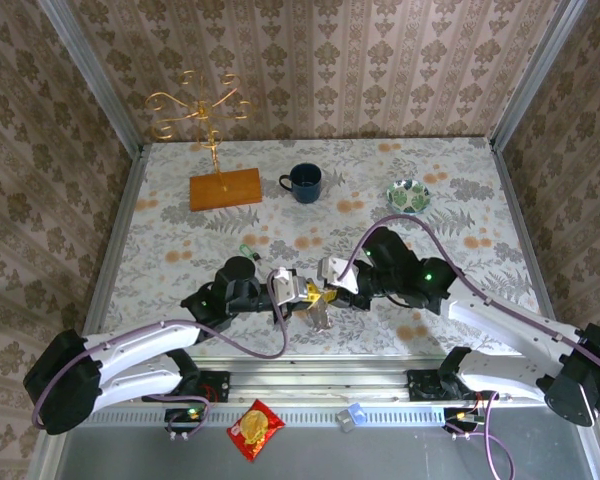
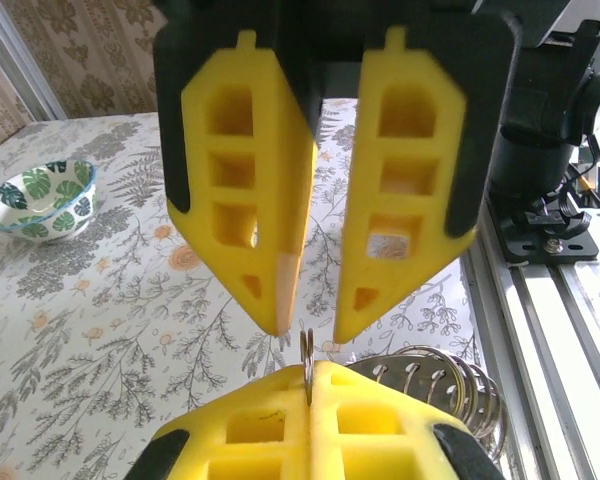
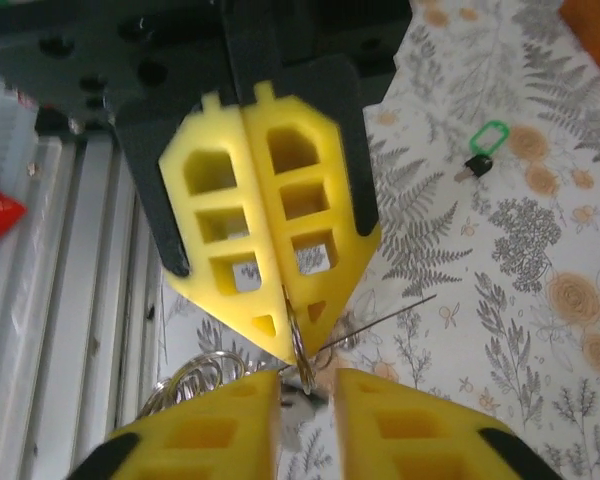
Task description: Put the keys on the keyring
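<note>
The left gripper [image 2: 309, 380] is clenched on the thin keyring [image 2: 306, 348], holding it edge-up over the near middle of the table [image 1: 460, 200]. The right gripper [image 3: 308, 392] meets it tip to tip, jaws slightly parted at the ring's edge. The green key [image 1: 246, 250] lies loose, farther back and left.

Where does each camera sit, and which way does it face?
Top external: above and behind the robot, looking down at the table; left arm, right arm show.
Left wrist: on the left arm, facing the right gripper and bowl; left gripper below.
Right wrist: facing the left gripper and green key; right gripper below.
Shared: both wrist views show the keyring.
</note>
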Robot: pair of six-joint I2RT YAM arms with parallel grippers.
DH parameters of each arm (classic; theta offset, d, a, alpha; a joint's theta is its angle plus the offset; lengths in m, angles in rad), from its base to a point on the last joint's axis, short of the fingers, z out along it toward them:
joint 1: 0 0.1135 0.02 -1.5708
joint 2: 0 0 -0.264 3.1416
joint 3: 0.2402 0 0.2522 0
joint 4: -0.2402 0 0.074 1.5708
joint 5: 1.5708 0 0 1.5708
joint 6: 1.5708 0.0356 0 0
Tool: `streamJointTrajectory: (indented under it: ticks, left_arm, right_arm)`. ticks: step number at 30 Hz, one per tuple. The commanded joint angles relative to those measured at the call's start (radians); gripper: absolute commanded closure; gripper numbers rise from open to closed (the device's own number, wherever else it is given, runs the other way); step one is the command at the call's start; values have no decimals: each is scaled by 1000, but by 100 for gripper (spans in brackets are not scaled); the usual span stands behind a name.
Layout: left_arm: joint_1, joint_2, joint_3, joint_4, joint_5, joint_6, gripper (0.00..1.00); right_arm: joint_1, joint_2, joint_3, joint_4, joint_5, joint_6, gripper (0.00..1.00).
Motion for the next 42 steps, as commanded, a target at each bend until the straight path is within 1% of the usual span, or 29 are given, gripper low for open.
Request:
streamJointTrajectory:
  ticks: [1,4,7,14,20,23,28,29,36,42]
  left_arm:
    - [7,-45,-13,79,3,-29,100]
    - [13,-59,-33,122,6,-57,100]
    - [18,-61,-49,169,9,-85,100]
    - [26,-50,-77,277,32,-150,100]
    - [45,-46,-94,347,68,-213,100]
    - [51,-43,-96,365,87,-235,100]
    - [57,-31,-97,378,87,-252,100]
    - [57,-28,-96,383,109,-254,100]
    - [59,-10,-98,414,119,-268,100]
    - [60,-7,-92,420,122,-275,100]
  right_arm:
    - [-34,-72,-59,100,-12,73,71]
    - [-34,-86,-88,104,-22,99,68]
    - [-23,-85,-110,128,-26,123,67]
    - [13,-49,-144,214,-31,149,65]
    - [26,-28,-189,310,-5,143,62]
    - [27,-31,-210,360,1,150,61]
    - [28,-57,-244,425,19,162,61]
    - [27,-64,-253,438,30,165,61]
    - [30,-79,-282,513,37,207,53]
    - [39,-64,-287,554,70,211,52]
